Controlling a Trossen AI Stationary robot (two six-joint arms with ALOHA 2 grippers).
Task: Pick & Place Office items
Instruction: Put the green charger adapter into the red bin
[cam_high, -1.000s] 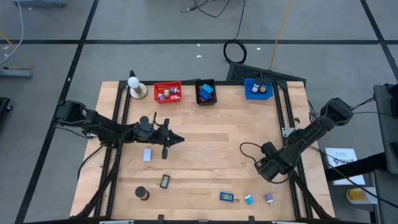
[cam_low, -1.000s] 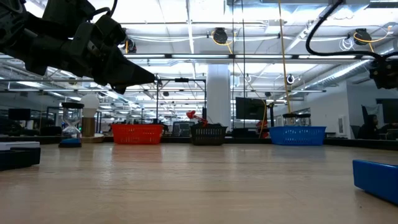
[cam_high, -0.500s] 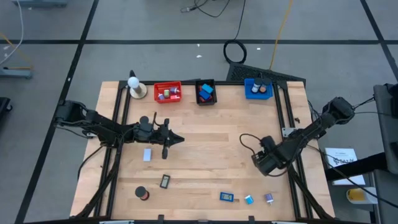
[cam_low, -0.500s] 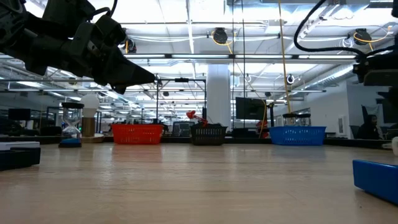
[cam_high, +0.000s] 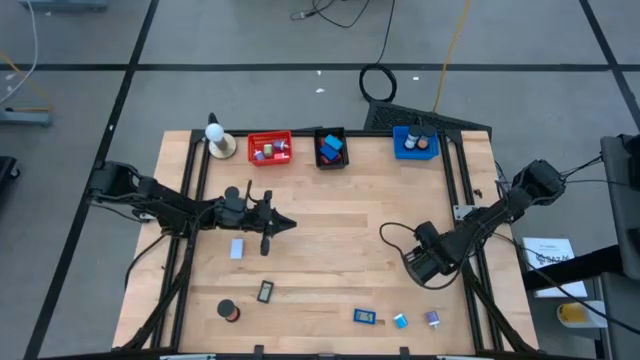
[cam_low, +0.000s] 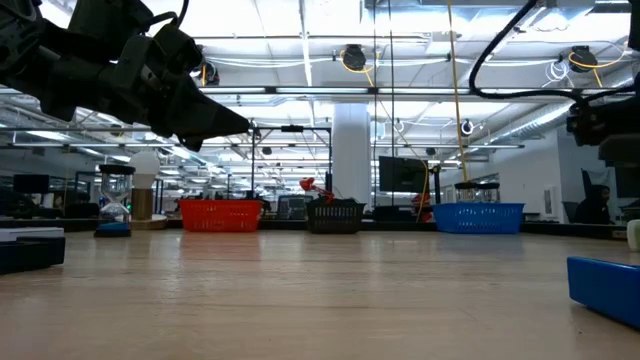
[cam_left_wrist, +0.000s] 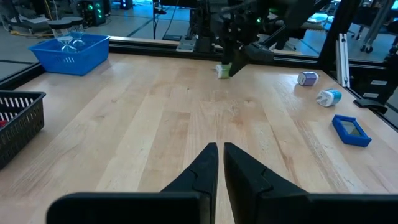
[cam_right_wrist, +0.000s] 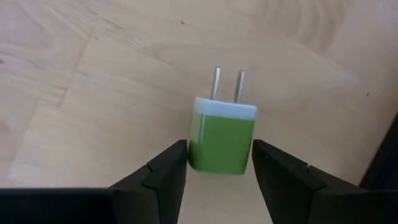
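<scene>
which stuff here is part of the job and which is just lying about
Job: green plug in the right end effector; blue frame; light-blue block; black roll; red bin.
Lying about: white ball; cable coil.

A green plug (cam_right_wrist: 222, 144) with a white face and silver prongs sits between black fingers (cam_right_wrist: 163, 169) over pale wood.

Three bins (cam_high: 330, 147) sit in a row along the table's (cam_high: 340, 230) far edge. Nearer than the bins, a plug (cam_right_wrist: 222, 142) sits between the right gripper's (cam_right_wrist: 221, 163) fingers, on the right side.
</scene>
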